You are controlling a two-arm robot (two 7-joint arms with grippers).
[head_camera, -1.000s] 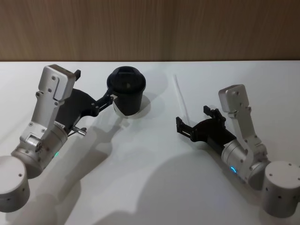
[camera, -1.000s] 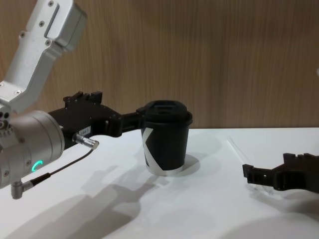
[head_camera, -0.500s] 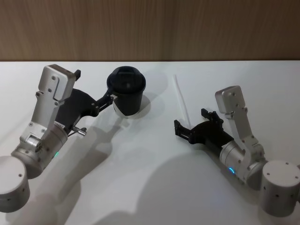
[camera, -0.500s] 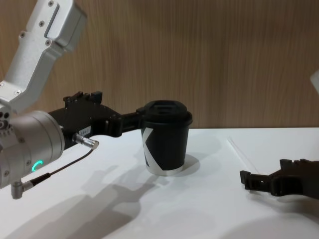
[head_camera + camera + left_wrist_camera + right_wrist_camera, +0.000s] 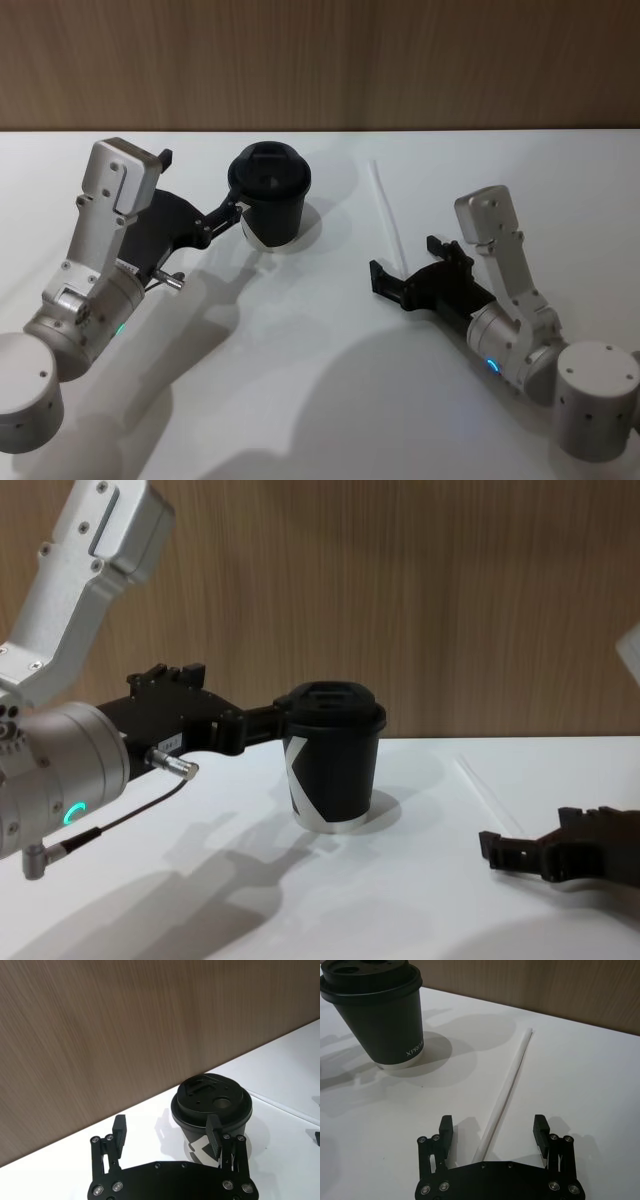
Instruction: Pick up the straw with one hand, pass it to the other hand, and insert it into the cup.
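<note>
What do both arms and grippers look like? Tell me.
Both arms are silver, with boxy links and round joints. The left gripper and right gripper are black: flat screw-studded bodies, two blocky fingers each. The left wrist has a green ring and a thin dark cable; the right wrist glows blue.

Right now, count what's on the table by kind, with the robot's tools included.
cup: 1
straw: 1
tools: 2 (left tool, right tool)
Total: 4
</note>
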